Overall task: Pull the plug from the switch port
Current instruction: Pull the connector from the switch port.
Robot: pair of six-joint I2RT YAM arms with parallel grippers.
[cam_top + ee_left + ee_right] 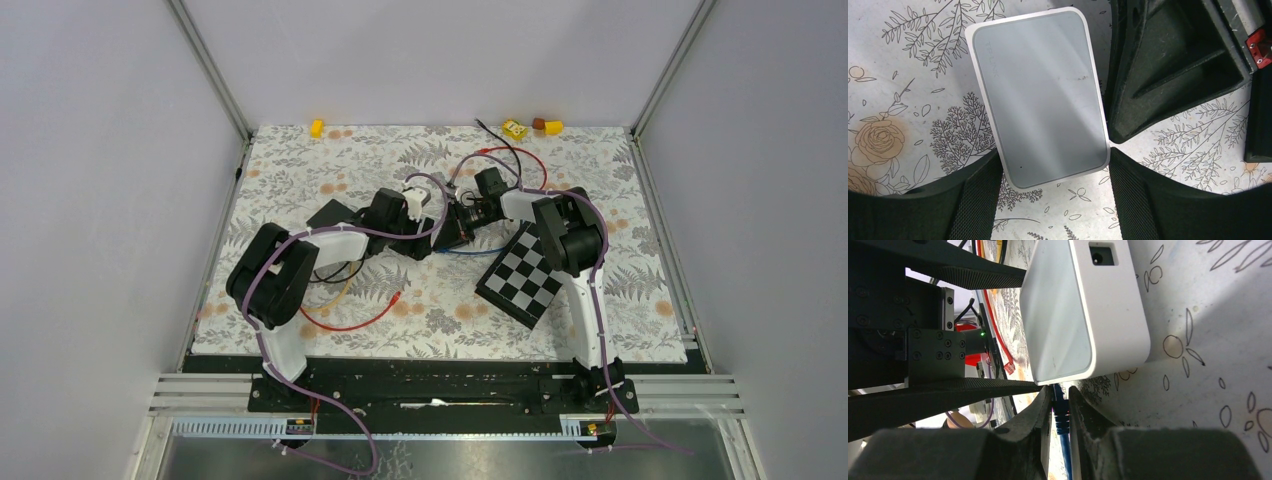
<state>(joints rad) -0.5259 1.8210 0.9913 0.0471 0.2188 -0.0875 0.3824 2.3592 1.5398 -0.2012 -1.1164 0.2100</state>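
Your left gripper (1054, 167) spreads wide, fingers pressed against both sides of the switch (1040, 95) — your right gripper (1060, 392) pinches narrow on the blue plug (1060, 415).

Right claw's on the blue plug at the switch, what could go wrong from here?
The left claw only flanks the switch; whether it clamps firmly is unclear, so the switch might slide along with the pull. The right claw pinches the blue plug near its tips, right at the switch's edge, so it might slip off onto the cable.
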